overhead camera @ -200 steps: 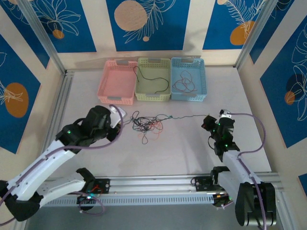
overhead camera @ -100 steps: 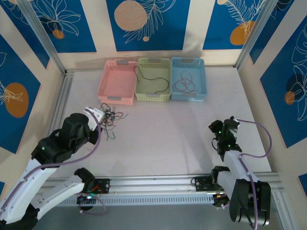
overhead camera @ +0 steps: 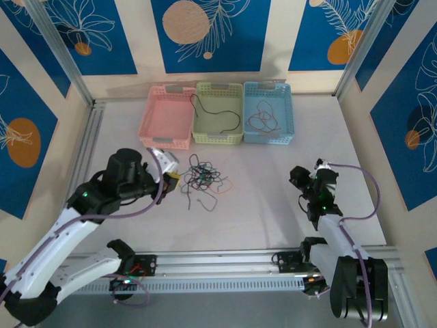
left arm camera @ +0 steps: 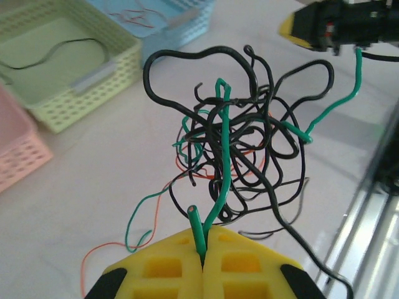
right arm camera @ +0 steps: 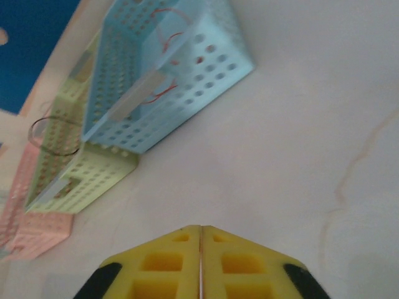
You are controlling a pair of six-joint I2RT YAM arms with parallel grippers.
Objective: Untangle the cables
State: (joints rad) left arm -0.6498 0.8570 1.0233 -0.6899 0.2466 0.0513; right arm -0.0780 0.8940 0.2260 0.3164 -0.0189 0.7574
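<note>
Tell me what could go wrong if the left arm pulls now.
The left tool pinches only one green cable, which threads through the tangled clump; pulling may tighten the knot or drag the whole clump. The right tool is shut on nothing, so nothing anchors the clump.

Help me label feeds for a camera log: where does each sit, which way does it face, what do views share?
Top external: above and behind, looking down at table, left arm, right arm, cable clump.
Left wrist: on left arm, facing the clump; left end effector pinches a green cable.
Right wrist: on right arm, facing the blue basket; right end effector shut.
Shared: clump in top and left wrist; blue basket in all.
</note>
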